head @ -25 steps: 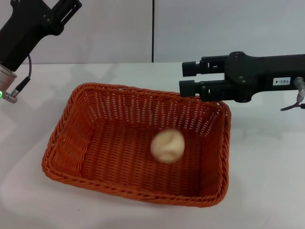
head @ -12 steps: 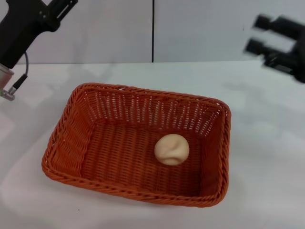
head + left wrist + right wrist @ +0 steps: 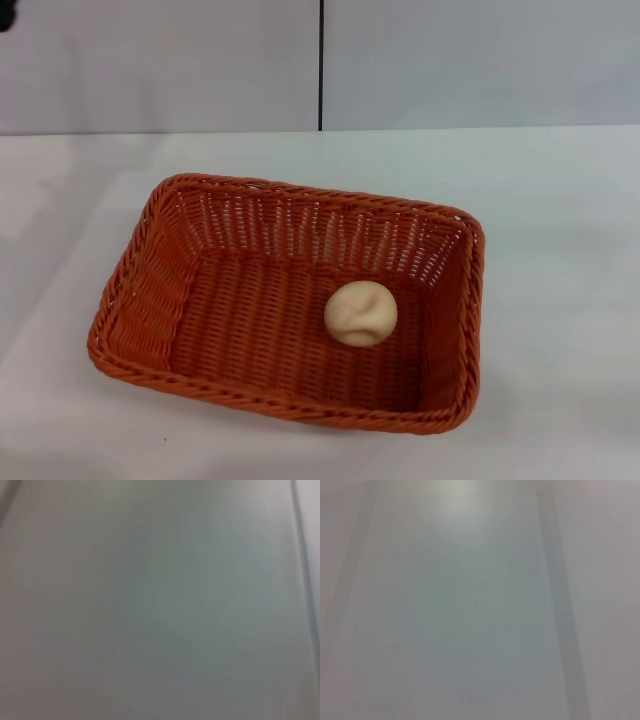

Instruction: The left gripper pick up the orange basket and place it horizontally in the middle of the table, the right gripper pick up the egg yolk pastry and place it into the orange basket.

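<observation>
The orange basket (image 3: 140,300) lies lengthwise across the middle of the white table (image 3: 560,200) in the head view. The egg yolk pastry (image 3: 361,313), a pale round ball with a crease, rests on the basket floor right of its centre. Nothing touches either of them. A dark sliver of the left arm (image 3: 5,14) shows at the top left corner of the head view, and its gripper is out of sight. The right gripper is out of the head view too. Both wrist views show only a plain grey surface, with no fingers or objects in them.
A grey panelled wall (image 3: 450,60) with a dark vertical seam (image 3: 321,65) rises behind the table. White tabletop surrounds the basket on all sides.
The right gripper let the pastry drop into the basket, then pulled away up and right out of view. The left arm withdrew to the top left corner. The pastry has settled.
</observation>
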{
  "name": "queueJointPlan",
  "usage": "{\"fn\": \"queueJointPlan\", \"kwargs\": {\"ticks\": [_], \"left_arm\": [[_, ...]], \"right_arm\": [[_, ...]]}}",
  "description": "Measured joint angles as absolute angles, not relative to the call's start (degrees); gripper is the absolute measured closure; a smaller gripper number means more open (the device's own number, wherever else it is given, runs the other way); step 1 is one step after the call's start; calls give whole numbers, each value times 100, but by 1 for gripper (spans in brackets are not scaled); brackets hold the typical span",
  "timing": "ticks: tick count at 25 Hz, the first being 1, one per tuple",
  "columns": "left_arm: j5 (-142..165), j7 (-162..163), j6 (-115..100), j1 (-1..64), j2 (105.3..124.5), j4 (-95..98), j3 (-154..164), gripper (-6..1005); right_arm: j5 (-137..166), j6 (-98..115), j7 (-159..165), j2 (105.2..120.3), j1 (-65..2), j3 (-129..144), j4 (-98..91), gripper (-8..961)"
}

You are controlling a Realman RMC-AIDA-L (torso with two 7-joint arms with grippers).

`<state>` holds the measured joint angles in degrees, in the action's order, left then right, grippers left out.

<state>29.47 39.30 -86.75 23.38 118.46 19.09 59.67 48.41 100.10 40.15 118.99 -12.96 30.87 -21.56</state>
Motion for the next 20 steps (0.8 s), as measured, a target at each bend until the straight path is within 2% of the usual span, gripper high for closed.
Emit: {"fn": "queueJointPlan", "kwargs": {"ticks": [7,20], "left_arm": [[2514,3780,-8796,2177,11853,1865,5968,258],[2353,3591,-8743,2219,11859,1854,5968,258]], "right_arm": [[4025,10409,2832,11909,-1335,2236,-1147,269],[4003,10270,2795,11893,-1568,1889,-1015,269]]}}
